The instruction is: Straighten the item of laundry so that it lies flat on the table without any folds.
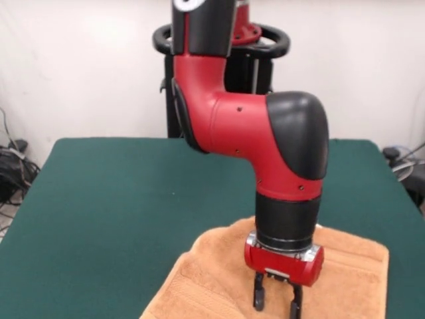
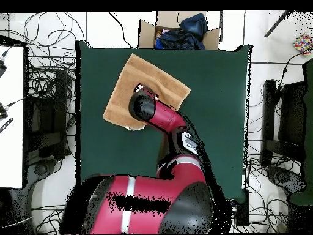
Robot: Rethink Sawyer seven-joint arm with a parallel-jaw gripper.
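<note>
Orange towel (image 2: 147, 79) near table (image 2: 214, 110) edge; claw (image 1: 276, 298) down on it.

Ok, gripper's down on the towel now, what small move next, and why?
Probably close the jaws on the towel. The gripper rests open on its middle, gripping nothing, and the cloth looks rumpled and askew on the table, so it needs a hold first.
</note>
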